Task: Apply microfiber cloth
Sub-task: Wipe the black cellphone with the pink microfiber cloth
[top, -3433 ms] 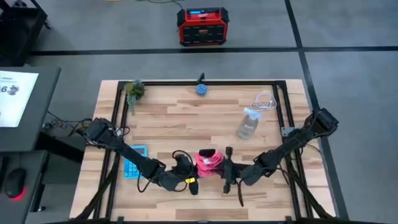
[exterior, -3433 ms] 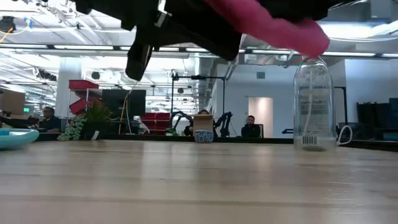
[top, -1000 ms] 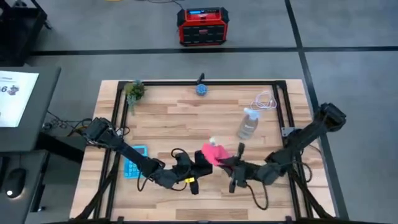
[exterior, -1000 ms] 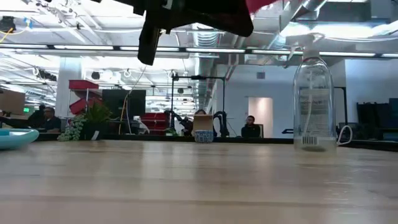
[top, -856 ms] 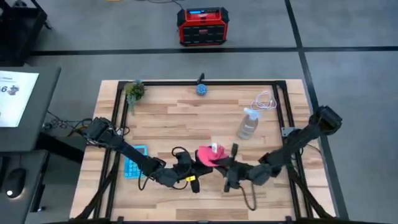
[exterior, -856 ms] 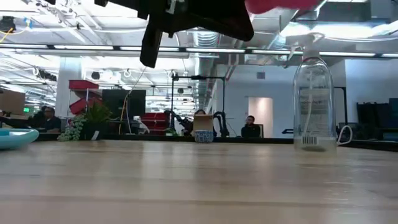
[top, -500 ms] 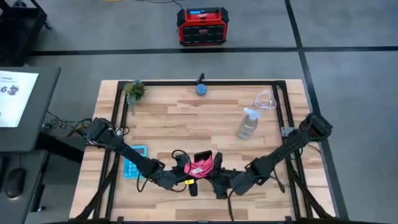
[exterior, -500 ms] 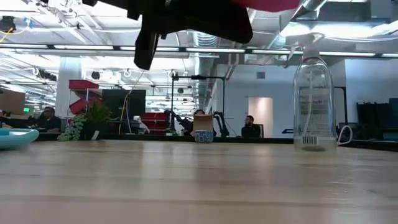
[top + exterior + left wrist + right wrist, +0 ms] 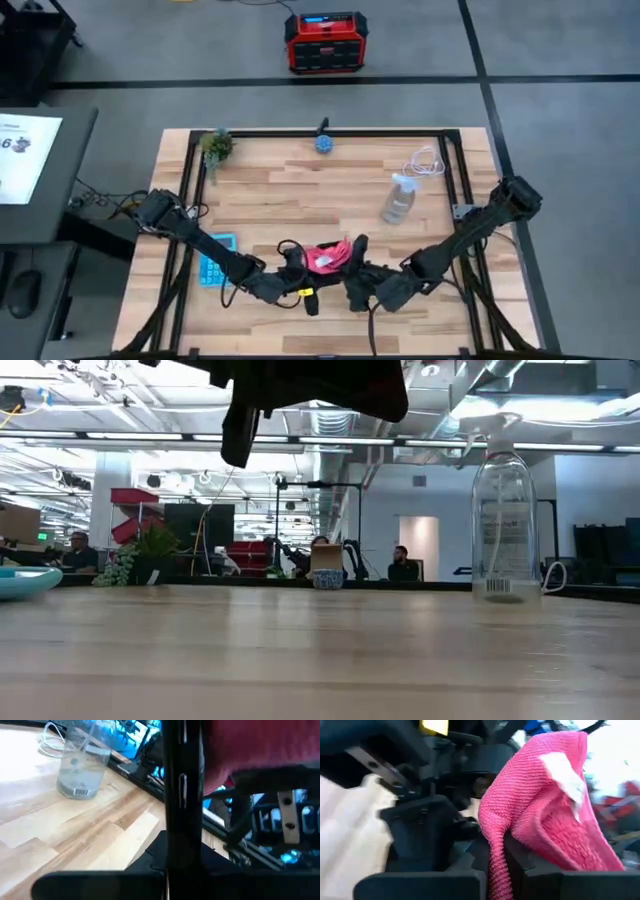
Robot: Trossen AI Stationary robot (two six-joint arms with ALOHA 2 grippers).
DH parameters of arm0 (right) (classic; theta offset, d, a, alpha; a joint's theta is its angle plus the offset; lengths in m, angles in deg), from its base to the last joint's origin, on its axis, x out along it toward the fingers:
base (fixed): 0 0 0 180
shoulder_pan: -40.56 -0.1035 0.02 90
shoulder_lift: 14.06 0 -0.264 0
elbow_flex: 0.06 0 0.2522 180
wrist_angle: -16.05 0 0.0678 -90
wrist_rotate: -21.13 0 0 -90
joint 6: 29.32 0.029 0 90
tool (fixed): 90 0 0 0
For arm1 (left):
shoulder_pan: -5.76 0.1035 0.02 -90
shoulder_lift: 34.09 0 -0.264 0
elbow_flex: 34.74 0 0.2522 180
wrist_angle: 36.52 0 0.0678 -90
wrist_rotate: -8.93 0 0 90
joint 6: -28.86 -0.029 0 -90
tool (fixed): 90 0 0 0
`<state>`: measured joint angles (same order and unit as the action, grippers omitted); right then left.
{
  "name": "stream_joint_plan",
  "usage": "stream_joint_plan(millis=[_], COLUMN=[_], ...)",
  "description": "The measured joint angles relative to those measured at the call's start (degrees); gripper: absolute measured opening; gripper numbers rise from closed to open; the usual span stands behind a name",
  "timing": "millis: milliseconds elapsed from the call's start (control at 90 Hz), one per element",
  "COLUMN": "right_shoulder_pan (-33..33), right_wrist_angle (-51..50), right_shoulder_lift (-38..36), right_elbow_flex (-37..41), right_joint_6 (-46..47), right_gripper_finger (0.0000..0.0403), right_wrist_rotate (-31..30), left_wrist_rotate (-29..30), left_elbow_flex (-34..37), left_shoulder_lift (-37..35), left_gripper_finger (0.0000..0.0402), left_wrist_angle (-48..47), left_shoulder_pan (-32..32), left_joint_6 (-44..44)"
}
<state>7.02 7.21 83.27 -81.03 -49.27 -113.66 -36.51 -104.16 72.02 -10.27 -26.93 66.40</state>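
Observation:
Above the table's near middle, my right gripper [image 9: 352, 268] is shut on the pink-red microfiber cloth [image 9: 325, 257], which bunches against what my left gripper [image 9: 298, 272] holds. The left wrist view shows a black phone [image 9: 182, 795] edge-on, rising from between the left fingers, with the cloth [image 9: 260, 745] lying against its upper part. Both grippers hang clear of the tabletop, and their dark undersides [image 9: 300, 385] show at the top of the low view. My left gripper is shut on the black phone's lower end [image 9: 182, 865]. The phone stands up out of the hold, clear of the table; the pads themselves are hidden by the phone and the gripper body. My right gripper pinches a gathered fold of the cloth [image 9: 497, 862] between its two fingers, several layers thick. It comes level from the table's right side. The free part of the cloth [image 9: 545, 800] bulges forward past the fingertips against my left gripper, clear of the table.
A clear spray bottle [image 9: 398, 200] stands right of centre, with a white cable [image 9: 427, 162] behind it. A light-blue calculator [image 9: 215, 258] lies at the left. A small plant [image 9: 215, 145] and a blue cup [image 9: 324, 143] stand along the far edge.
My right gripper has carried the cloth toward the table's left edge, from beside the phone onto it. It has kept its hold and has then drawn slightly back toward the far edge. The cloth has risen out of the low view. My left gripper has kept the phone nearly still.

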Motion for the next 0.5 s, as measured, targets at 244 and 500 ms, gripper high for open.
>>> stream_joint_plan(millis=[244, 500], right_shoulder_pan=[0.8, 1.7], right_wrist_angle=[0.2, 8.2], right_shoulder_lift=[2.2, -0.8], right_elbow_flex=[0.0, 0.1], right_joint_6=[1.7, 0.3], right_gripper_finger=[0.0009, 0.0009], right_wrist_rotate=[7.9, -1.2], left_wrist_rotate=[0.2, 0.4], left_elbow_flex=[0.1, -0.1], left_shoulder_lift=[0.1, -0.2], left_gripper_finger=[0.0011, 0.0011], left_wrist_angle=[-0.5, -0.2], left_shoulder_pan=[0.0, 0.1], left_joint_6=[-0.5, -0.1])
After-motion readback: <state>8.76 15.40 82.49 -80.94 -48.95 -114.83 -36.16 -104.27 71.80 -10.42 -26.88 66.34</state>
